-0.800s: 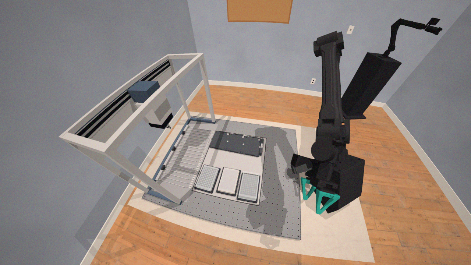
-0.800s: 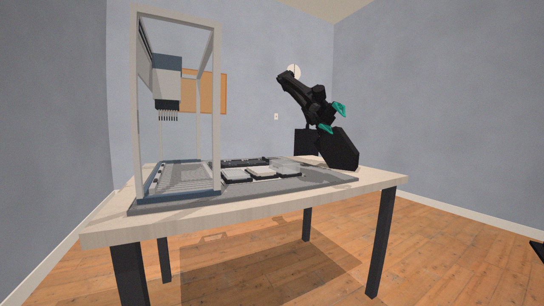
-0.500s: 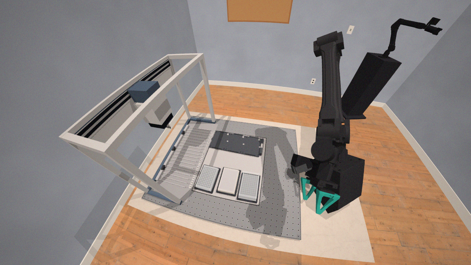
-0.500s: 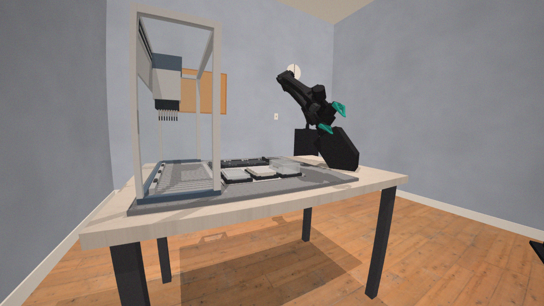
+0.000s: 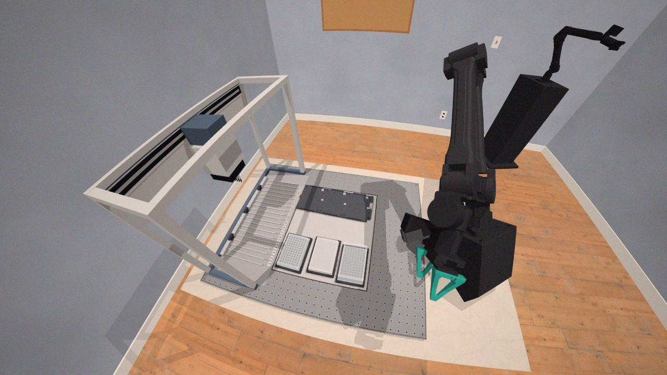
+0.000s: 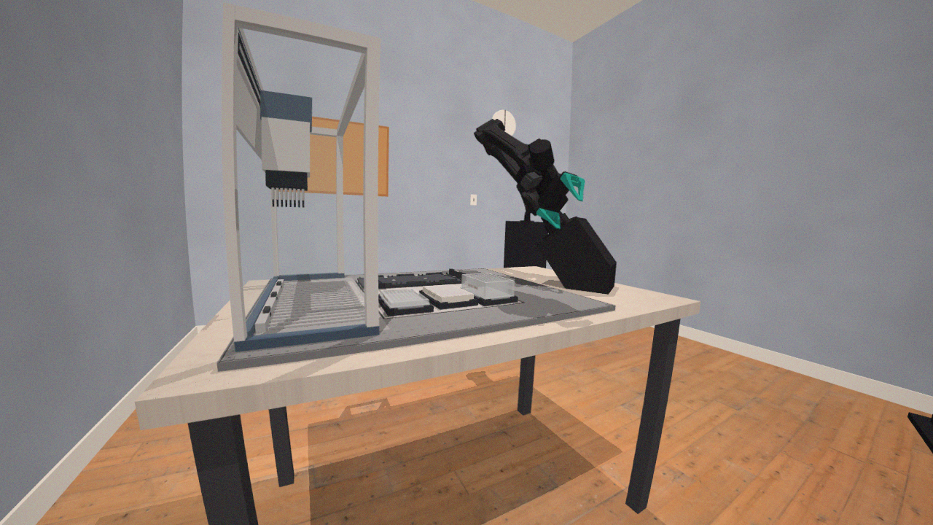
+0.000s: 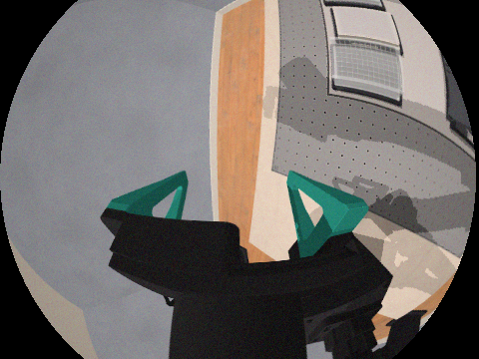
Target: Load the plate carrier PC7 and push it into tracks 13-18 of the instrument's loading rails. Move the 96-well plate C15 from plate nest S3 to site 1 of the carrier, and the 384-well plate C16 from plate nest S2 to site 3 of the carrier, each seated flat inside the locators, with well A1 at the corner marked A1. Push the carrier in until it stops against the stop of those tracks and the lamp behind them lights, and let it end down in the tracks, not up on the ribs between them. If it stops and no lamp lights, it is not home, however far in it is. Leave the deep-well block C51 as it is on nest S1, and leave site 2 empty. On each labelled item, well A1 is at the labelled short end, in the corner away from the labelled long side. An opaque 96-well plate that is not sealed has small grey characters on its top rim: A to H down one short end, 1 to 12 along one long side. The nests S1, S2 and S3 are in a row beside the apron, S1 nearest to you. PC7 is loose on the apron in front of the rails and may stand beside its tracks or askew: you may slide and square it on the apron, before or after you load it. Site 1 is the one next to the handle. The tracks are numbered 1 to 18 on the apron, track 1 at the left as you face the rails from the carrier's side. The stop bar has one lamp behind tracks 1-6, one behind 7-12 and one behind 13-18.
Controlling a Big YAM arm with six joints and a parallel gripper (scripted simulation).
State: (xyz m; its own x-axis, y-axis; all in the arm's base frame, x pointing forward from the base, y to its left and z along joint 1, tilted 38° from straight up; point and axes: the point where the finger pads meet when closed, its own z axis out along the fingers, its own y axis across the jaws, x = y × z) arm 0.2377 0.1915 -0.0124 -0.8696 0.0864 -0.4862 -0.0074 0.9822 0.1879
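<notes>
Top view gives us the arm folded over its black pedestal at the right side of the surface: the upper link rises steeply, the forearm comes back down, and the gripper hangs low beside the pedestal, over the edge of the perforated board. Its teal fingers stand spread wide with nothing between them.

From here we see the dark plate carrier PC7 lying loose on the apron, at the far end of the loading rails, its sites bare. Nearer us, three nests sit in a row, each with its plate: a gridded plate next to the rails, a plain white one in the middle, and another gridded piece on the arm's side.

Exterior view adds height that the top view hides: we see the gripper well above the surface, and the item on the arm's side reads as a tall clear block, taller than its two neighbours. The instrument's frame stands over the rails.

Wrist view shows us the fingers apart, with the three plates far off beyond them.
</notes>
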